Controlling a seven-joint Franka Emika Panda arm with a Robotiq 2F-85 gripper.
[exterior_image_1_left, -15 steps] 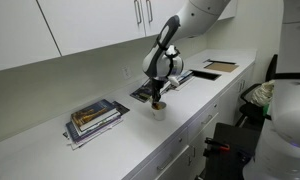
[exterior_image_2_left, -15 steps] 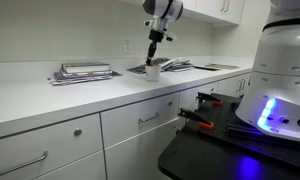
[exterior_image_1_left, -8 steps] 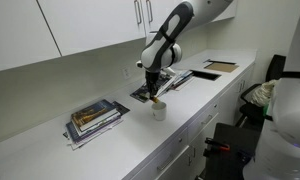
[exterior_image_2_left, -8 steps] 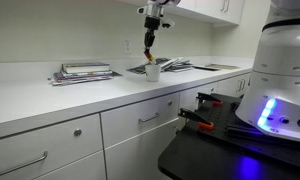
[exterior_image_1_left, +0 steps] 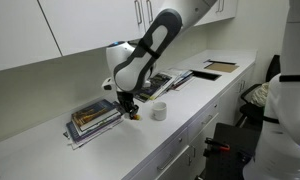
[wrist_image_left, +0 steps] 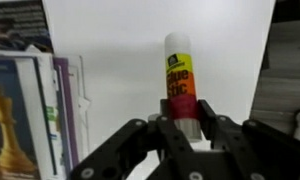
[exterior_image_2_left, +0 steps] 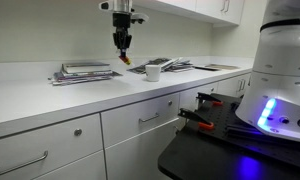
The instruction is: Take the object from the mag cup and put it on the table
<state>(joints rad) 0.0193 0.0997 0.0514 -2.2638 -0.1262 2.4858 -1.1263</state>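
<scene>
claw: clamped on object, a glue stick | axis: slants sideways out of the fingers | place: mid-frame, above bare bench, between books and mag cup | next: likely lower, release

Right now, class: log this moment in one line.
hand: shut on glue stick | glue stick: above table, outside mag cup | placed: not yet
</scene>
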